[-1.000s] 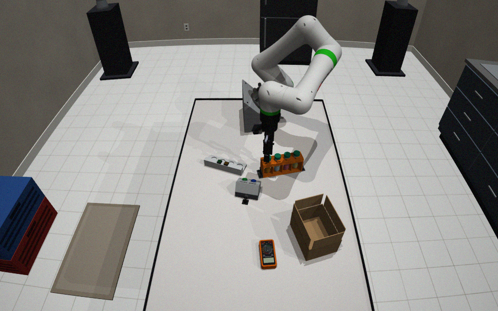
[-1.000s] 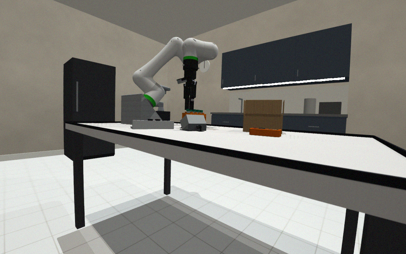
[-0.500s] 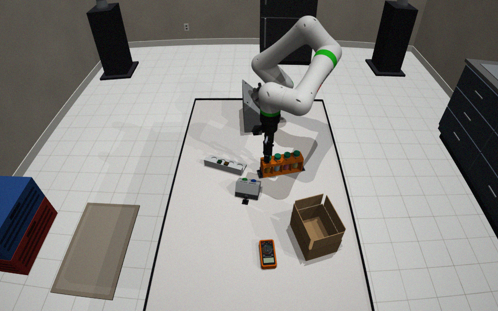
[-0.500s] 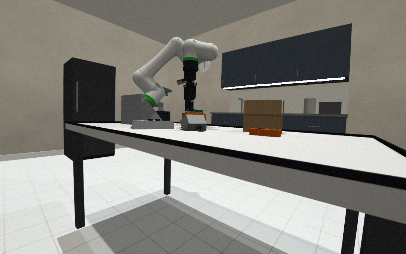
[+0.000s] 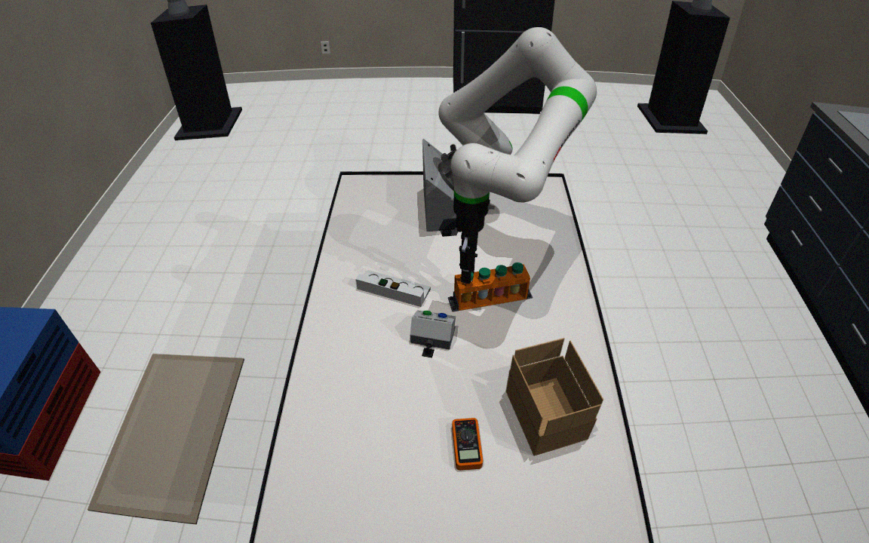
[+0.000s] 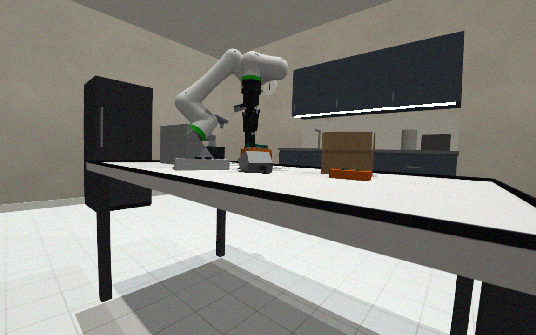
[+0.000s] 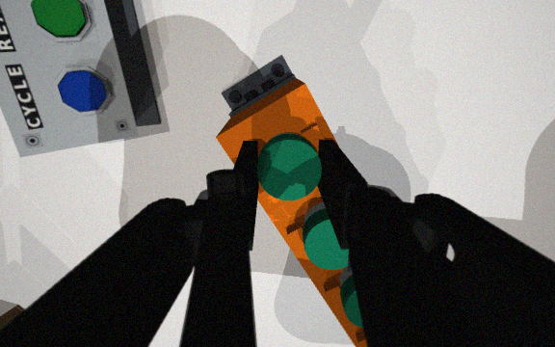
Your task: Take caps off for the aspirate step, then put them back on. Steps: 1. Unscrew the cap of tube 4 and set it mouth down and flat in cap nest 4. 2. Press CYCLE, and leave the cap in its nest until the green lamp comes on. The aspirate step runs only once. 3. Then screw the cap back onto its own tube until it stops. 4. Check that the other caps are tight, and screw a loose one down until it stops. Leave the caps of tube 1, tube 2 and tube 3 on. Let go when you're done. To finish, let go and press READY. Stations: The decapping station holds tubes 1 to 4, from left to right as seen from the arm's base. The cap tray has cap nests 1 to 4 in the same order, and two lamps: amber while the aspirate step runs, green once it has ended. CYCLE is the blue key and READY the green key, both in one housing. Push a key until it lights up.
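The hand (image 7: 288,159) is hanging straight down over the orange decapping station (image 7: 277,113) on the worktop (image 5: 370,405), its fingers pinching the green cap of tube 4 (image 7: 289,166) at the rack's end nearest the keys, spin axis vertical.

- The far end of the orange tube rack (image 7: 277,113) is covered by the black fingers in the wrist view, so only three green caps can be made out.
- The READY label (image 7: 2,26) is cut off at the top edge.
- In the exterior view, the rack is mostly blocked by the grey key housing (image 6: 254,161).
- The cap tray's lamps (image 5: 389,284) are way too small to be read from the top.
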`<state>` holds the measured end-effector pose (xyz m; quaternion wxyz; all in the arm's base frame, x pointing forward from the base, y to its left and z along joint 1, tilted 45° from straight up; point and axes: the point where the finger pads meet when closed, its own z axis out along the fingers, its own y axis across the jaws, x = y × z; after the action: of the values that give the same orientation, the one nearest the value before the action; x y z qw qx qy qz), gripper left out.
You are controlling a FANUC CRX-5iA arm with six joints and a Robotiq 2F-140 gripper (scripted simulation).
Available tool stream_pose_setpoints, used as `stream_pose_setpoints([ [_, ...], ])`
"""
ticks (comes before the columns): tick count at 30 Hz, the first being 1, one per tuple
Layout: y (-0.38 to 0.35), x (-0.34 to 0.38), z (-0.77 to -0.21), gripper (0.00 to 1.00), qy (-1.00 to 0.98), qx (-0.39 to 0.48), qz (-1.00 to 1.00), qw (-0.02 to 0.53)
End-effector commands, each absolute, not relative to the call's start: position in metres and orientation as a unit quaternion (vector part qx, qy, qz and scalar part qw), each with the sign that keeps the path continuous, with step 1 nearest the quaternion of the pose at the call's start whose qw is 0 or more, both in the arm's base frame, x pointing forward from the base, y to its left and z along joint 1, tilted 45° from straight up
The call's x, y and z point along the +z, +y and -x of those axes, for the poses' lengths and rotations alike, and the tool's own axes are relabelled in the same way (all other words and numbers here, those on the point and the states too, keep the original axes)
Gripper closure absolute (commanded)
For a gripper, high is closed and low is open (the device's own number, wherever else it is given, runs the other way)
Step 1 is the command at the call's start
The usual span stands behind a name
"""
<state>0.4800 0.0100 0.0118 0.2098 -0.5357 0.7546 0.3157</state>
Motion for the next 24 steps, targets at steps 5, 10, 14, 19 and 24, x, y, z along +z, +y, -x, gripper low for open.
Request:
stream_pose_setpoints([
  [5,0.0094,0.0121,-0.4803,0.70,0.667,0.280,0.642,0.255],
  [10,0.0094,0.0120,-0.4803,0.70,0.617,0.260,0.690,0.275],
  [14,0.0094,0.0121,-0.4803,0.70,0.545,0.232,0.748,0.299],
  [19,0.0093,0.0121,-0.4803,0.70,0.447,0.192,0.810,0.326],
  [24,0.0093,0.0122,-0.4803,0.70,0.386,0.168,0.841,0.339],
])
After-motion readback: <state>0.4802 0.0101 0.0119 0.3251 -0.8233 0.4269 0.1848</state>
